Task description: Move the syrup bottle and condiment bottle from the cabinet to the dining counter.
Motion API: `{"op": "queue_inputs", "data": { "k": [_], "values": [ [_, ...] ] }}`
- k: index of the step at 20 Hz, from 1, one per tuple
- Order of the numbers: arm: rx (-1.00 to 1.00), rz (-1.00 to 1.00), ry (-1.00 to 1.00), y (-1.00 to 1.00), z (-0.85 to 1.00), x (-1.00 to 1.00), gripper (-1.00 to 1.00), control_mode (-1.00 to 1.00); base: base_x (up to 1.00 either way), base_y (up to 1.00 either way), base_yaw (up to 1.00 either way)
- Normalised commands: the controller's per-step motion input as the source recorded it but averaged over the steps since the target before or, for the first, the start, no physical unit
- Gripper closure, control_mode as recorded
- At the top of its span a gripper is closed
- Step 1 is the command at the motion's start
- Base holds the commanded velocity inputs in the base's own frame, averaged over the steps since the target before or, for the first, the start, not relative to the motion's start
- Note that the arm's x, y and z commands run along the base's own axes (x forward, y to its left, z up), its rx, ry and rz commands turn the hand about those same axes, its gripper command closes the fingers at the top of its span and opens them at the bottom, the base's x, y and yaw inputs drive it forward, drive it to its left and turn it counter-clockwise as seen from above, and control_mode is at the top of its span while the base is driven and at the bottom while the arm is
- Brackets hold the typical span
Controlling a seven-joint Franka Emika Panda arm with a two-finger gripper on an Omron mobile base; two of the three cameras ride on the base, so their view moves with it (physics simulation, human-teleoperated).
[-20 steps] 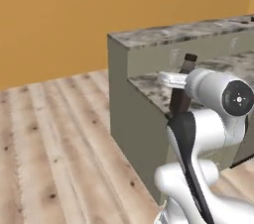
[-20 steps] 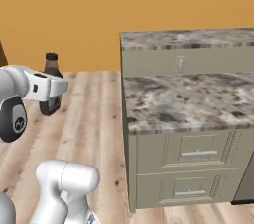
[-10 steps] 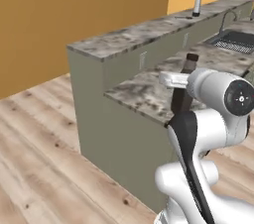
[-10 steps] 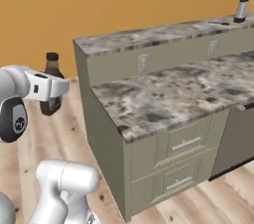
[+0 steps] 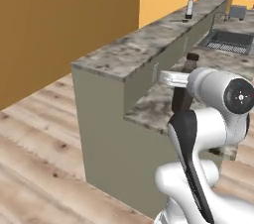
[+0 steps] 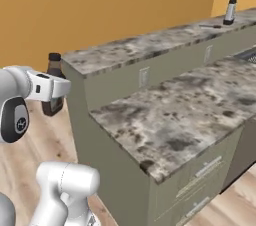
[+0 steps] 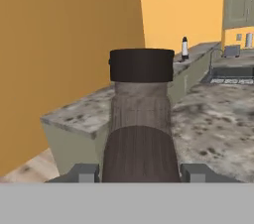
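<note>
I have the syrup bottle [image 7: 141, 129] clamped between my jaws, upright, its dark cap rising close before my hand camera and my two fingertips [image 7: 85, 172] flanking its brown body low down. From the right base view the syrup bottle hangs in the air beside my gripper [image 6: 54, 90], off the near end of the dining counter [image 6: 150, 45] and not yet over its stone top; the left base view shows it just past my wrist, level with the raised ledge.

What could go wrong, as I judge it: the bottle's base seems to sit lower than the upper ledge, so if I swing sideways without lifting first, the body could knock the corner of the table and twist in my grip. The bottle is pear-shaped and I hold it low, so a bump might tip it out. Setting it too near the edge would leave it liable to topple to the wooden floor [image 5: 34, 143]. A white-and-black dispenser [image 6: 229, 11] stands far along the ledge, well apart, no hazard here.

Of writing: I can read none. No label face shows on the bottle from these angles, only plain brown side and dark cap, and the dispenser is too small to tell any mark
</note>
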Motion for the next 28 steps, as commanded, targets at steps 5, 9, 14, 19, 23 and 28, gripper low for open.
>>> {"op": "queue_inputs", "data": {
  "k": [5, 9, 14, 19, 23, 28],
  "values": [
    [0.0, 0.0, 0.0, 0.0, 0.0, 0.0, 1.0, 1.0, 0.23, 1.0, -0.4],
    [0.0, 0.0, 0.0, 0.0, 0.0, 0.0, 1.0, 1.0, 0.0, 0.96, -0.55],
    [0.0, 0.0, 0.0, 0.0, 0.0, 0.0, 1.0, 1.0, 0.0, 0.76, -0.65],
    [0.0, 0.0, 0.0, 0.0, 0.0, 0.0, 1.0, 1.0, 0.0, 0.76, -0.65],
    [0.0, 0.0, 0.0, 0.0, 0.0, 0.0, 1.0, 1.0, 0.0, 0.8, -0.62],
    [0.0, 0.0, 0.0, 0.0, 0.0, 0.0, 1.0, 1.0, -0.02, 0.83, -0.6]
  ]
}}
